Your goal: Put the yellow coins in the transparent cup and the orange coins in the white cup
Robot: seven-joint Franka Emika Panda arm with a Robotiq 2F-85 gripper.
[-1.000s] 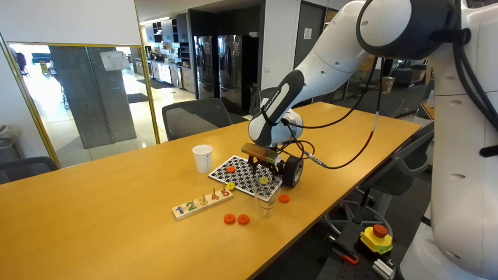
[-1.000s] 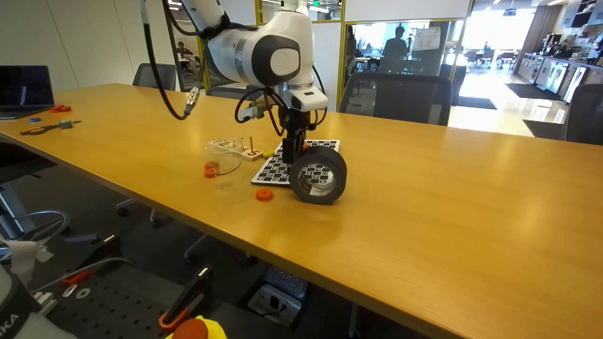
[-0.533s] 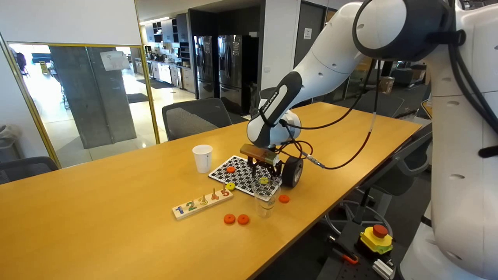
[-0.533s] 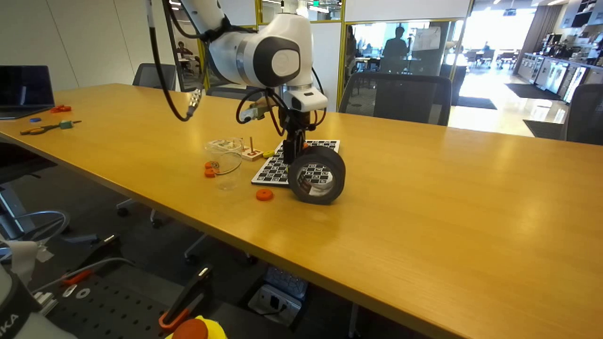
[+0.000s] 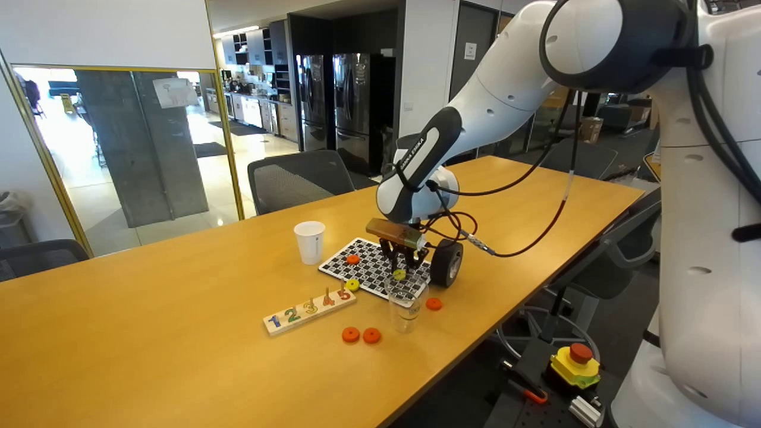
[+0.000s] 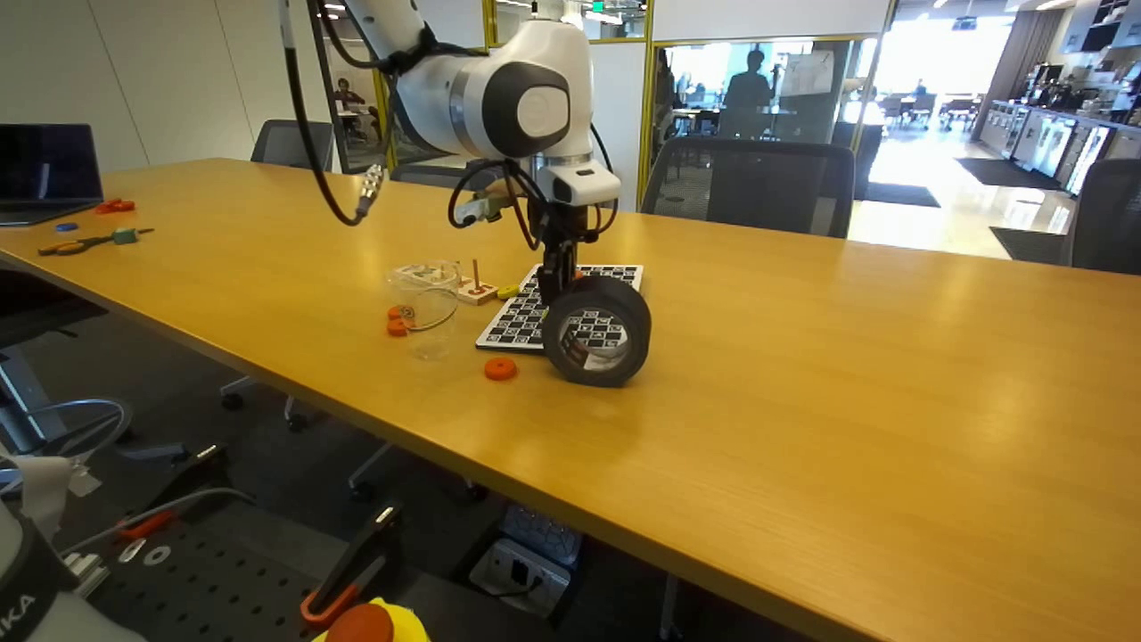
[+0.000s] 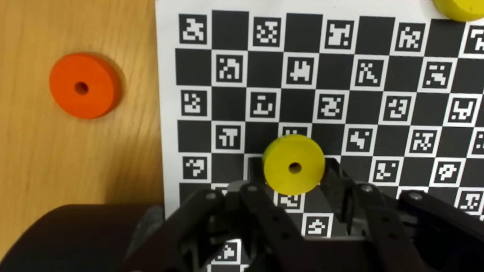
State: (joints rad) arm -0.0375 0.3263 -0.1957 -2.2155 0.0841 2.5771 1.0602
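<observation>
My gripper (image 7: 294, 169) is shut on a yellow coin (image 7: 294, 162), its fingers pressing the rim from both sides over the checkered board; whether the coin touches the board I cannot tell. Another yellow coin (image 5: 352, 285) lies at the board's edge beside the number strip. In an exterior view the transparent cup (image 5: 405, 315) stands upright in front of the board. The white cup (image 5: 310, 242) is upright past the board's far corner, hidden in an exterior view. Several orange coins show: one (image 5: 353, 260) on the board, one (image 7: 84, 86) beside it, and a pair (image 5: 351, 334) near the transparent cup.
A black tape roll (image 6: 597, 332) stands on edge right beside my gripper, by the checkered board (image 5: 371, 270). A wooden number strip (image 5: 309, 311) with upright pegs lies left of the transparent cup. A laptop (image 6: 49, 174) and pliers (image 6: 89, 242) are farther along the table.
My gripper's fingers, apart a second ago, have come together on the yellow coin. The coin has shifted slightly to the left in an exterior view. The cups and other coins have stayed put.
</observation>
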